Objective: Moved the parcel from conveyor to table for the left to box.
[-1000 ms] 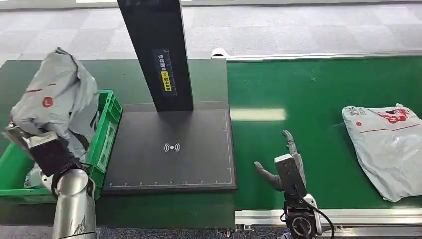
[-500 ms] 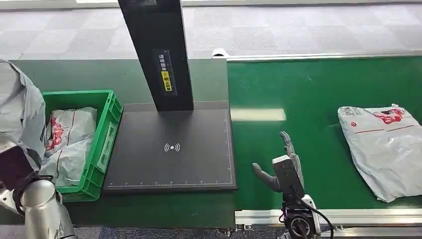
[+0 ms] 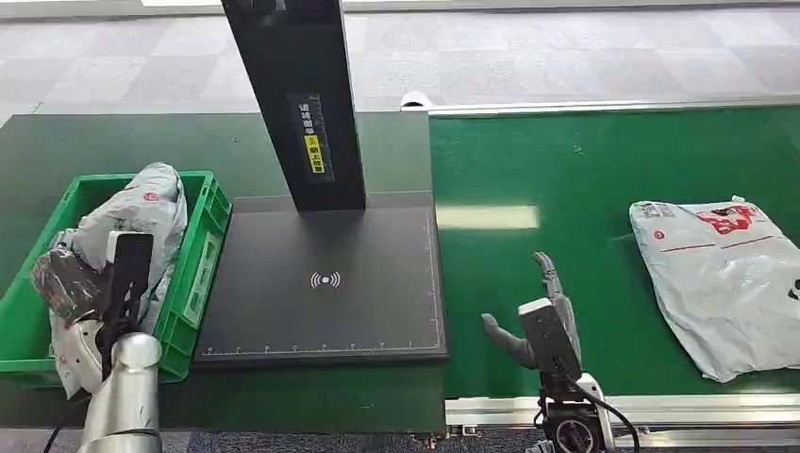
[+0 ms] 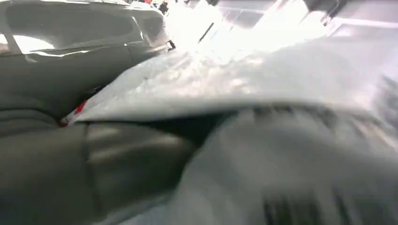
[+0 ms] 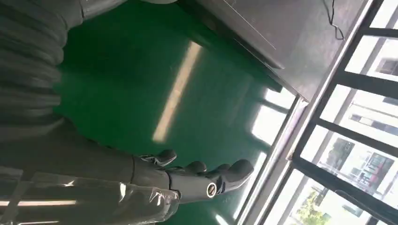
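In the head view a grey parcel [image 3: 151, 212] with red print lies in the green crate [image 3: 205, 247] at the left. My left hand [image 3: 68, 280] sits down in the crate and is letting go of the parcel, whose film bulges around the dark fingers. The blurred left wrist view has the crinkled parcel [image 4: 263, 84] pressed close over the thumb [image 4: 117, 159]. My right hand [image 3: 540, 316] hovers over the green conveyor [image 3: 585, 170], held flat with fingers straight and nothing in it. A second grey parcel [image 3: 722, 274] lies on the belt to its right, well apart from it.
A black scanning pad [image 3: 325, 278] with a dark upright post [image 3: 297, 94] stands between the crate and the conveyor. The belt's metal rail [image 3: 660, 408] runs along the near edge. In the right wrist view the outstretched fingers [image 5: 206, 176] hang above green belt [image 5: 141, 93].
My left arm swung the raised parcel out to the left, then brought it down into the green crate. The parcel on the belt has drifted slightly leftward. The right hand has hardly moved.
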Motion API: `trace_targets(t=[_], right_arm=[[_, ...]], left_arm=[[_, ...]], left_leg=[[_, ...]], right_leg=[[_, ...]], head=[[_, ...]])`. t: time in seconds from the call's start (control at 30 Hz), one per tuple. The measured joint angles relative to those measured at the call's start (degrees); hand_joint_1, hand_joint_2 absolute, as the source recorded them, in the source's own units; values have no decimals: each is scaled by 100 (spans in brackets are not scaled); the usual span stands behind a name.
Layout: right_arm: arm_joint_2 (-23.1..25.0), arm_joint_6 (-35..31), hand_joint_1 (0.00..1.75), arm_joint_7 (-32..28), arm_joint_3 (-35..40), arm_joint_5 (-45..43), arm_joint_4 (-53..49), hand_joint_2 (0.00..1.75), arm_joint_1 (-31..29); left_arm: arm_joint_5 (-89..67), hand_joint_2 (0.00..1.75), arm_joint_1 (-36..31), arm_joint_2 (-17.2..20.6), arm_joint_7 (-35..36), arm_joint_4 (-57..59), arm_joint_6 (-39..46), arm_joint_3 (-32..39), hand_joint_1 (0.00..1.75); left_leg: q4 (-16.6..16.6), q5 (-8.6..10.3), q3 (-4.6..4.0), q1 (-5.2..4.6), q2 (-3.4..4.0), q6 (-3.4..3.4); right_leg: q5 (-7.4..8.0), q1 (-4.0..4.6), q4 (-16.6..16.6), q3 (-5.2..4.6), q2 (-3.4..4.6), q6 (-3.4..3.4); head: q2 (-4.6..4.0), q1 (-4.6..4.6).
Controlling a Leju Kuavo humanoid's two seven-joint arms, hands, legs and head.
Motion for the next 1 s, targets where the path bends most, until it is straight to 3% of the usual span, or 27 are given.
trace_targets(t=[0.1,0.27,0.43,0.47,0.5,0.7,0.9,1.0], right_arm=[[0,11,0,0,0,4,0,175,-1],[0,11,0,0,0,-9,0,175,0],[0,11,0,0,-2,-11,0,175,0],[0,0,0,-11,-2,-44,0,175,-3],[-2,-2,0,-20,-2,-65,2,175,-10],[-7,-18,0,-83,0,-107,85,175,-101],[-7,-61,0,-116,9,-142,179,175,-143],[-7,-103,0,-116,9,-142,208,175,-143]], left_arm=[[138,0,1,26,-37,44,105,-13,0],[81,0,3,-41,-715,-133,112,217,0],[79,0,3,-50,-760,-152,112,238,0],[153,0,-33,-308,-1841,-506,120,692,0],[619,0,-69,-513,-2293,-825,129,1014,0],[2092,0,59,-667,-2334,-1421,131,918,0],[2234,0,147,-739,-2339,-1786,131,844,0],[1548,0,144,-774,-2268,-1818,136,870,0]], left_leg=[[0,0,-1,0,-1,0],[0,0,-1,0,-1,0],[0,0,-1,0,-1,0],[0,0,-2,0,-4,0],[0,0,-2,0,-2,0],[0,0,-3,1,-6,0],[0,0,-3,1,-6,0],[1,0,0,0,-7,0]], right_leg=[[0,0,0,0,0,0],[0,0,0,-1,0,0],[0,0,0,-1,0,0],[0,0,0,0,-1,0],[0,0,0,0,-1,0],[0,1,0,0,-2,0],[0,1,0,1,-2,0],[0,0,-1,-1,-2,0]], head=[[0,-2],[0,-2],[0,-2],[0,0],[0,-2],[0,0],[0,0],[0,-2]])
